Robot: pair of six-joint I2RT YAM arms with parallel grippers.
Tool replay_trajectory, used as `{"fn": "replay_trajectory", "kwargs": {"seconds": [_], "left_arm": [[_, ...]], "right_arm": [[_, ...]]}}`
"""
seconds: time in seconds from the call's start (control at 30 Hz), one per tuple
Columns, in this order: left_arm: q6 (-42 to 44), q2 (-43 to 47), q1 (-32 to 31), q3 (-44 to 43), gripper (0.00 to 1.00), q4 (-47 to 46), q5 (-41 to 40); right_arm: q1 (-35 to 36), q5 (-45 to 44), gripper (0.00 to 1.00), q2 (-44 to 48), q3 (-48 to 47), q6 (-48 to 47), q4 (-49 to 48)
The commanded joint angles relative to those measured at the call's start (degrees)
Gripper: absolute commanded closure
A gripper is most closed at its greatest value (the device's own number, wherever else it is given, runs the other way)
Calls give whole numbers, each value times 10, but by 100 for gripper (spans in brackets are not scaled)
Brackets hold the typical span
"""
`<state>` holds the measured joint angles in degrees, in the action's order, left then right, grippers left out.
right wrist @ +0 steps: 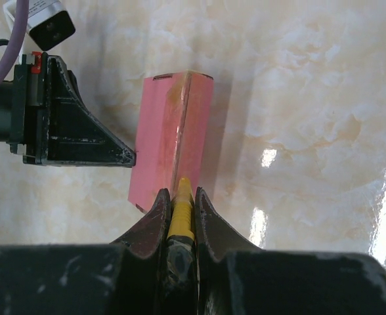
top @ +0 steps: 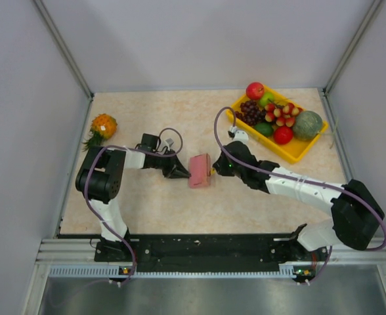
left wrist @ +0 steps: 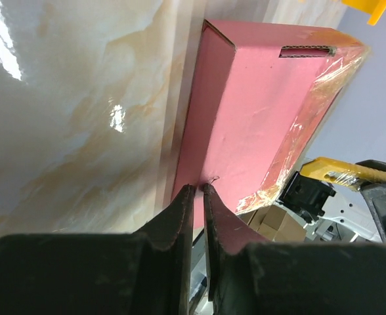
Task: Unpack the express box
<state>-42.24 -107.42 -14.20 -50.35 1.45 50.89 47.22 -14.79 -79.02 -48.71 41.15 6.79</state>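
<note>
The pink express box (top: 199,170) lies at the table's middle, with clear tape along one edge. My left gripper (top: 182,173) is shut and its tips touch the box's left side. In the left wrist view the box (left wrist: 258,111) fills the frame just past the gripper (left wrist: 198,189). My right gripper (top: 214,170) is shut on a yellow utility knife (right wrist: 181,210), whose tip rests about midway along the box's right side, on its taped top ridge. The right wrist view also shows the left gripper (right wrist: 128,157) beside the box.
A yellow tray (top: 297,154) of fruit stands at the back right. A pineapple (top: 102,126) lies at the back left. Enclosure walls stand on three sides of the table.
</note>
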Motion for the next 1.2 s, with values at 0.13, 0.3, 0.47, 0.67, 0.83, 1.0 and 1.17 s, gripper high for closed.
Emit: {"fn": "replay_trajectory", "kwargs": {"seconds": [0.13, 0.3, 0.47, 0.67, 0.83, 1.0, 1.17], "left_arm": [[3, -19, 7, 10, 87, -8, -12], [1, -21, 16, 12, 87, -6, -15], [2, -17, 21, 13, 87, -1, -21], [9, -12, 22, 7, 87, 12, -27], [24, 10, 24, -5, 87, 45, -51], [56, 64, 26, -29, 82, 106, -109], [77, 97, 28, -63, 78, 161, -156]], "right_arm": [[16, 15, 100, -12, -51, -7, -34], [38, 7, 100, -29, -73, -12, -32], [52, -4, 100, -44, -92, -20, -17], [60, -12, 100, -75, -101, -26, -10], [65, -18, 100, -83, -104, -29, -5], [67, -12, 100, -70, -109, -52, -44], [67, 12, 100, -69, -154, -84, -61]]}}
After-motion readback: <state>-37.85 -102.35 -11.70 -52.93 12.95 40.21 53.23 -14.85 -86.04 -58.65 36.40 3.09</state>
